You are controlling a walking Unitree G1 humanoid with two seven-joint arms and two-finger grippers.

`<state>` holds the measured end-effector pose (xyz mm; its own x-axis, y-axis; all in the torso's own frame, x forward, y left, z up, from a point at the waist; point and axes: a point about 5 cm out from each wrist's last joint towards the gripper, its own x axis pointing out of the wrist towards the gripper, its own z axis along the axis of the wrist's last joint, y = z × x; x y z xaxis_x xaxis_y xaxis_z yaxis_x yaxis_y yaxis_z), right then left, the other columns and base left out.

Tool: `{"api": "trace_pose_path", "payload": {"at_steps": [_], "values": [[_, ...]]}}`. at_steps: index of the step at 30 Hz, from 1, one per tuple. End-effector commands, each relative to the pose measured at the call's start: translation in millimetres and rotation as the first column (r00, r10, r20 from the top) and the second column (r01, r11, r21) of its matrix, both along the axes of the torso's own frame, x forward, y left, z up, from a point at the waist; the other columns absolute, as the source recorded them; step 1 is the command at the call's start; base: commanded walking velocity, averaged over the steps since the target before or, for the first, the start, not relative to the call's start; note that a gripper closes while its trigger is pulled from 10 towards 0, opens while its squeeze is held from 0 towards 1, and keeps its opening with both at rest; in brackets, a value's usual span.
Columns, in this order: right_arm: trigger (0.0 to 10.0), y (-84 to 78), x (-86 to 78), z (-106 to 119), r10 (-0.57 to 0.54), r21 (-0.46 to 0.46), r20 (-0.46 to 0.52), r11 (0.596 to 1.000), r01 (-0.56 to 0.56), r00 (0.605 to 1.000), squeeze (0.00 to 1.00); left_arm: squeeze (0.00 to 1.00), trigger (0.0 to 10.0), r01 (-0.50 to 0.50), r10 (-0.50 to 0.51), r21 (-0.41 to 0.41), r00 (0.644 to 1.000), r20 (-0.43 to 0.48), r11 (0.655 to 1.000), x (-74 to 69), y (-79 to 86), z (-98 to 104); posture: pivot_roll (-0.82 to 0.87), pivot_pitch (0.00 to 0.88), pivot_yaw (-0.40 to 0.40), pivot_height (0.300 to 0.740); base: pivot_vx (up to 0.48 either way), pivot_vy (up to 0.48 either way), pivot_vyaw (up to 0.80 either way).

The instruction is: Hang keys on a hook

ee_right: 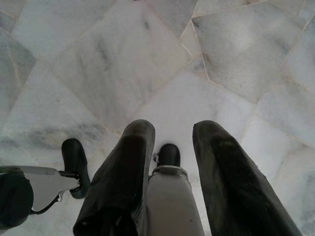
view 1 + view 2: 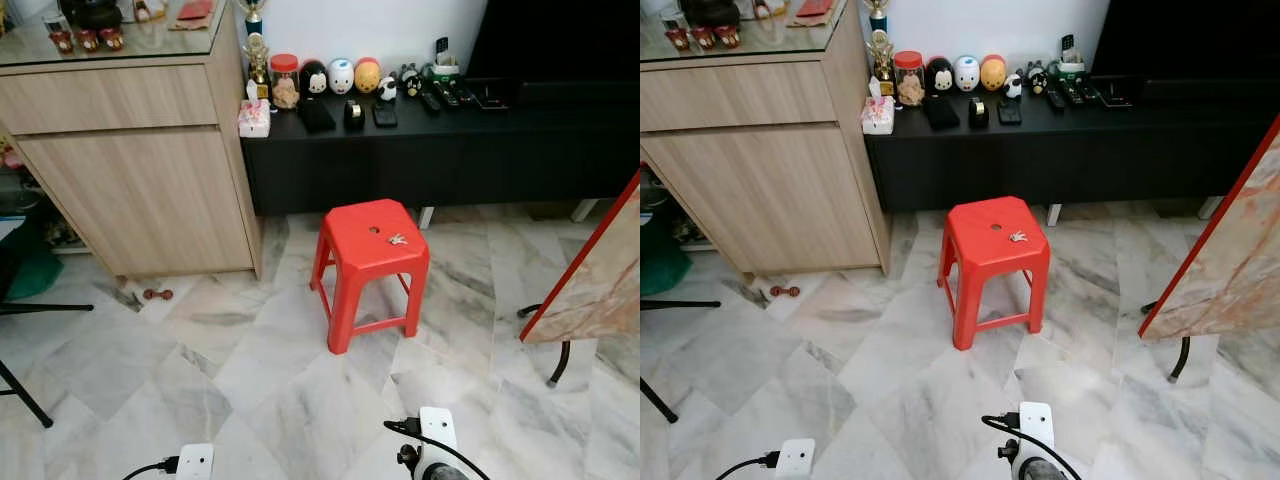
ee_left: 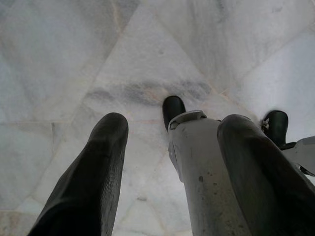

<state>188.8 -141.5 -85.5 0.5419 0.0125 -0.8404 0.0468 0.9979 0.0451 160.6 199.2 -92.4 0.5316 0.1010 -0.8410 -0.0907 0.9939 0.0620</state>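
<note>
Both grippers are hung low at the robot's sides over the marble floor (image 2: 120,360), and nothing is held in either: the left gripper (image 3: 170,162) is seen with its two black fingers spread apart, and the right gripper (image 1: 172,167) is likewise spread, with only floor tiles and the robot's own feet beneath them. Ahead of both grippers and well apart from them, a red stool (image 2: 372,262) is stood on the floor, and the keys (image 2: 398,239) are laid on its seat, towards the right gripper's side, beside the small hole in the seat. Beyond the stool a low black cabinet (image 2: 430,150) loaded with small ornaments and remotes is set against the wall, and a wooden cabinet (image 2: 130,170) is placed far ahead on the left gripper's side. No hook can be made out. The step in hand is judged to be the approach: the stool must be walked up to before the keys can be reached, probably by the right gripper, lowered open over them.
</note>
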Motion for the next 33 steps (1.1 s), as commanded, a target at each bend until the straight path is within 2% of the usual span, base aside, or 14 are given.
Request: {"api": "trace_pose_path", "payload": {"at_steps": [1,33], "values": [[10.0,-1.1,-2.2,-1.0,-0.013,0.002,-0.002,1.0,0.013,1.0,0.0,0.0,10.0,0.025,-0.025,0.009,0.999,-0.023,1.0,-4.7,0.4,-2.0,-0.08,0.051,-0.015,0.74,0.24,0.0,0.0],[10.0,-2.2,-2.6,-1.3,-0.004,-0.015,-0.009,1.0,0.004,1.0,0.0,0.0,10.0,0.025,-0.025,0.011,0.999,-0.024,1.0,-4.8,0.5,-2.0,-0.08,0.054,-0.015,0.74,0.274,0.0,-0.03]]}}
